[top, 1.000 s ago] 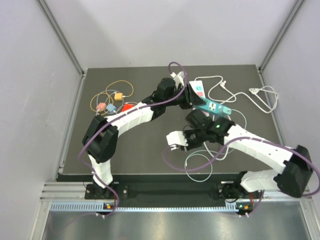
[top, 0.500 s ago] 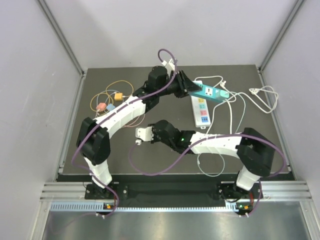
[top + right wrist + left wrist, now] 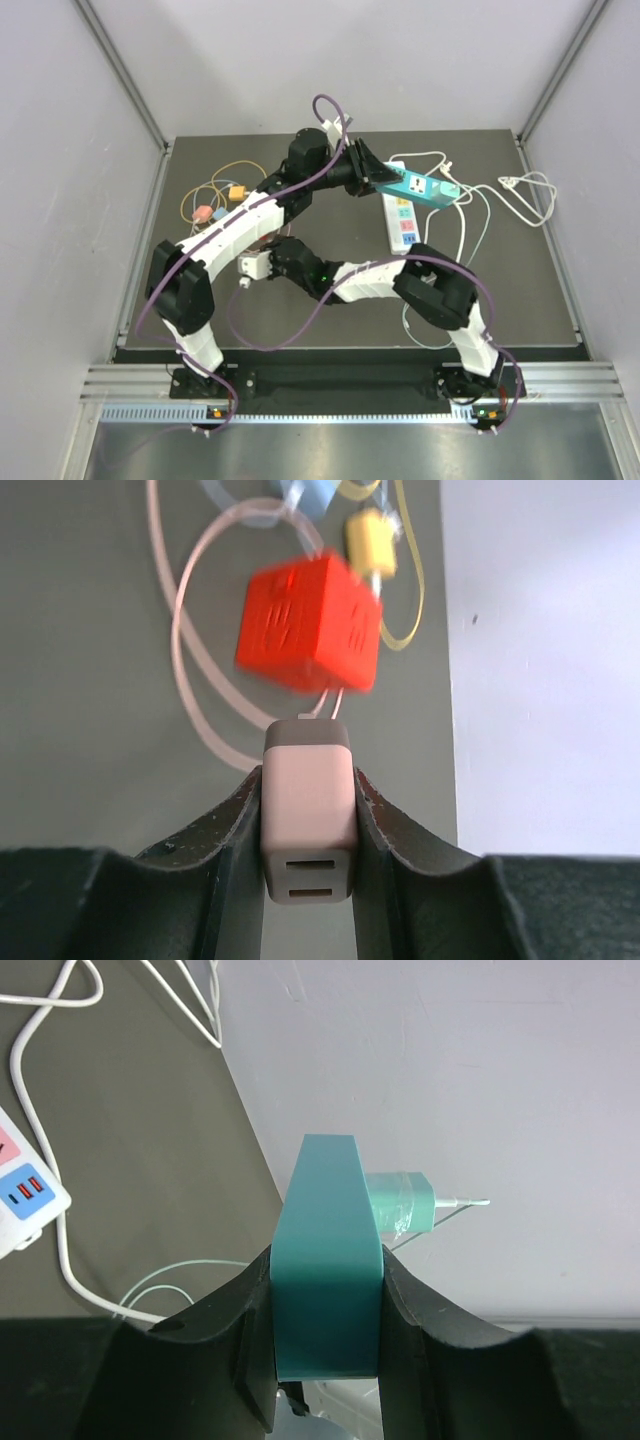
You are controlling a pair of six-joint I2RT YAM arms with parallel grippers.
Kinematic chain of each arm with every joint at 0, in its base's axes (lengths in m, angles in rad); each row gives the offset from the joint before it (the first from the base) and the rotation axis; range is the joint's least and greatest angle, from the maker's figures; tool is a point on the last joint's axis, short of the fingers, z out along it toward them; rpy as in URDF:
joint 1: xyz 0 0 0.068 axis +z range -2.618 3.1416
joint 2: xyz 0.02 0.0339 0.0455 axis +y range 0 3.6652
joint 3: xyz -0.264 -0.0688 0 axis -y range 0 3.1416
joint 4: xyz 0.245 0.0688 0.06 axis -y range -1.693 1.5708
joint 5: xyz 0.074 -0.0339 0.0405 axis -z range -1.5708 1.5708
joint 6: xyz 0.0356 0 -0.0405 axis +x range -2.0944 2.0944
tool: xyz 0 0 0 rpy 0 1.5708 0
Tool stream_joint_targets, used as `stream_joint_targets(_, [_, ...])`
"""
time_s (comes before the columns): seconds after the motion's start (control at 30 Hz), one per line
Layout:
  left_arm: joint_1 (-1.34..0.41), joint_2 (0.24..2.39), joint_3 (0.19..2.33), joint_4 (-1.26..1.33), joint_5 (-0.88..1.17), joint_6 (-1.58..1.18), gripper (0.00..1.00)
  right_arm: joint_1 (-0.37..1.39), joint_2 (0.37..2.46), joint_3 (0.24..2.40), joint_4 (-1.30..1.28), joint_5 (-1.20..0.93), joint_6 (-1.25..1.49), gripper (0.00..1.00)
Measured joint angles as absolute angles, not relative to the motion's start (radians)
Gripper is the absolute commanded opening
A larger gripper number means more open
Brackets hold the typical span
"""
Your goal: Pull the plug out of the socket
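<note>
Your left hand [image 3: 328, 1305] is clamped on the teal socket block [image 3: 328, 1210] and holds it up off the bench [image 3: 150, 1160], presumably as the anchor to pull against. A mint adapter [image 3: 400, 1203] sits plugged into the block's side just beyond that hand's fingers. Your right hand [image 3: 306, 815] is closed on the pale plug [image 3: 308, 765], carried between its fingers well apart from the left hand and block, so it reads as already free; a blurred red cube [image 3: 310, 625] lies beyond its fingertips.
</note>
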State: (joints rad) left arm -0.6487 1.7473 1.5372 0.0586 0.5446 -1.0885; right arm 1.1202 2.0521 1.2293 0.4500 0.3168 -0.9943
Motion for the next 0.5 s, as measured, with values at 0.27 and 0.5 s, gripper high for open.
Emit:
stream_joint_targets(0.27, [-0.648, 1.743, 1.537, 0.052, 0.569, -1.134, 0.0, 1.12, 2.218, 1.58, 0.391, 0.203, -0.84, 0.0])
stream_joint_targets(0.5, [-0.641, 1.743, 1.538, 0.06, 0.585, -1.163, 0.0, 1.123, 2.311, 1.784, 0.303, 0.095, -0.711, 0.18])
